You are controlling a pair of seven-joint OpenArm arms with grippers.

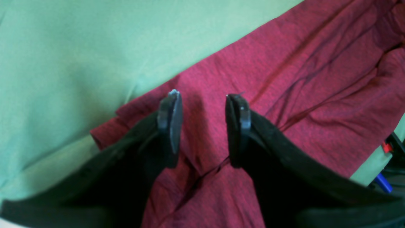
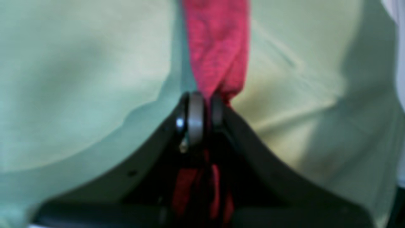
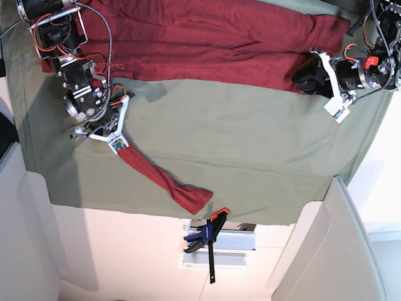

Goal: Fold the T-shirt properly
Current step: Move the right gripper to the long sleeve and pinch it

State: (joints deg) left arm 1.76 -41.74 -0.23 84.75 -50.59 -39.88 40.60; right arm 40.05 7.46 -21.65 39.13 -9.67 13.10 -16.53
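Observation:
The maroon T-shirt [image 3: 207,44] lies stretched along the far side of the sage-green cloth [image 3: 238,138]. One long twisted part of it [image 3: 166,182] runs diagonally toward the front edge. My right gripper [image 3: 118,143] is shut on the upper end of that part. In the right wrist view the gripper [image 2: 203,101] pinches the red strip [image 2: 218,41], which runs straight away from it. My left gripper [image 3: 302,80] is open at the shirt's right end. In the left wrist view the gripper [image 1: 204,95] stands open just above wrinkled maroon fabric [image 1: 300,79] near its edge.
A blue and black clamp [image 3: 207,235] grips the table's front edge below the twisted part's free end. The green cloth hangs over the table's sides. Another clamp [image 1: 384,183] shows at the right edge of the left wrist view.

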